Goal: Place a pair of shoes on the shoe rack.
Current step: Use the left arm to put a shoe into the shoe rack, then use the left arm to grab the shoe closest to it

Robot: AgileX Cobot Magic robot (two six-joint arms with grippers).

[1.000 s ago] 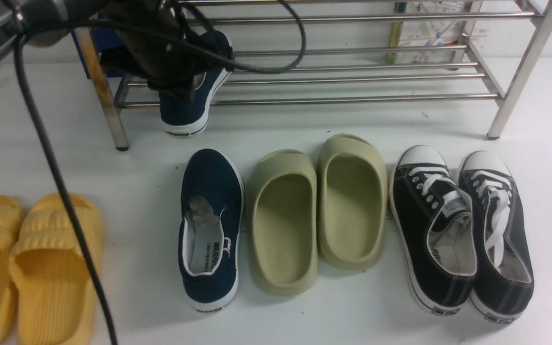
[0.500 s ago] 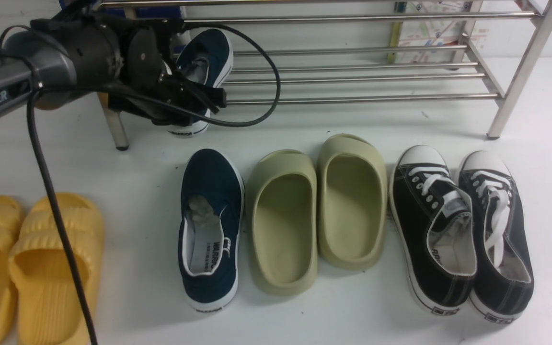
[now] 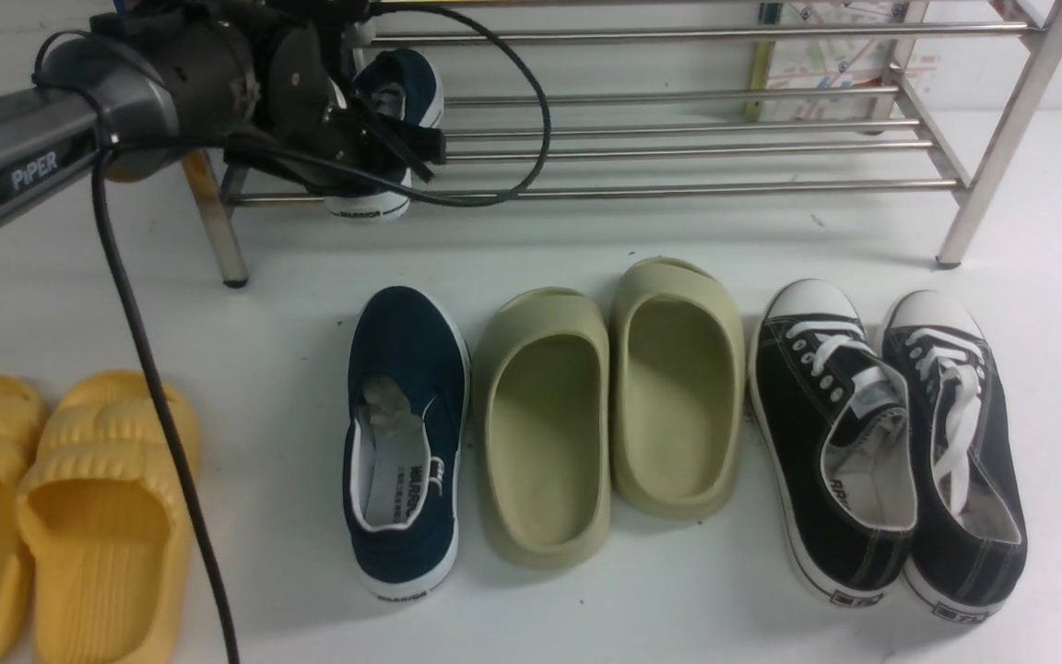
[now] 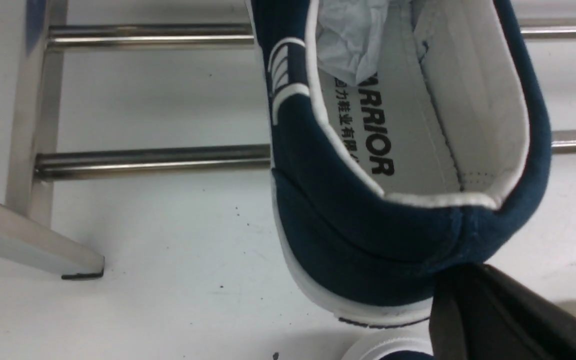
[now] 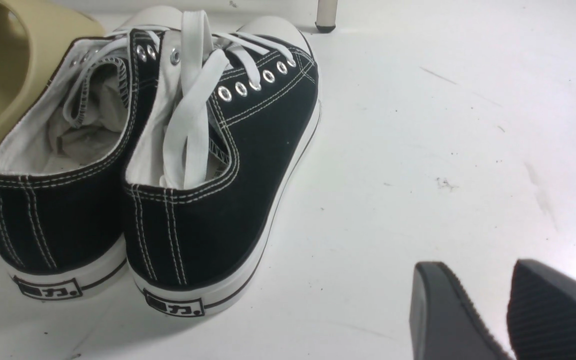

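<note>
Since a second ago, the left gripper (image 3: 374,152) has pushed the shoe (image 3: 407,83) a little further in, toe first, over the lower bars at the rack's left end. The heel still overhangs the front bar. The jaws are shut and empty against the outside of the heel, though the wrist view shows only one finger there. The right gripper (image 5: 478,280) hangs slightly parted and empty beside the black sneakers (image 5: 218,175). The step in hand looks like pushing in the first shoe. Next, it likely needs pushing further in until the sole rests flat on the bars. The second shoe (image 3: 407,369) waits on the floor, just beside the green slippers (image 3: 545,415).
</note>
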